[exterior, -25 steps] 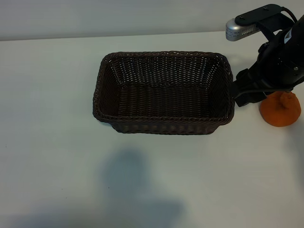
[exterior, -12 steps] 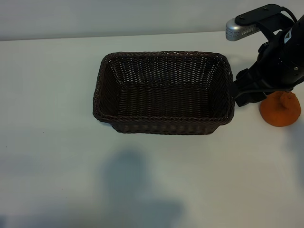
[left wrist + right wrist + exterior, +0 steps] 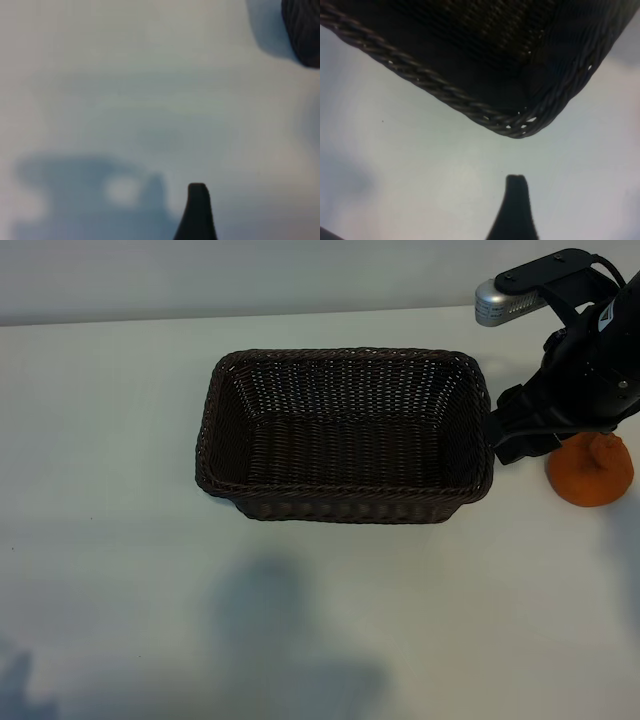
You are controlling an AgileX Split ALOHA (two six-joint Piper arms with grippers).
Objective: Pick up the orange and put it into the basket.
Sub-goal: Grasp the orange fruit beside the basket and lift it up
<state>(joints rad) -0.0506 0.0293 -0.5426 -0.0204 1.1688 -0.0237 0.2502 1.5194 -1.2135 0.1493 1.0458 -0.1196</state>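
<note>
At far left, a new shadow has crept onto the table. Our left gripper stands wide, holding nothing. The basket sits empty; beside it our right gripper, wide, hasn't budged beside the ungrasped orange.

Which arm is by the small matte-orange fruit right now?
The right arm: its end effector hangs between the dark-brown woven wicker basket and the small round matte-orange fruit. The left arm does not show in the exterior view.

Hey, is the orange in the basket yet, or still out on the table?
Out. The orange sits on the table beside the basket, whose inside is empty.
</note>
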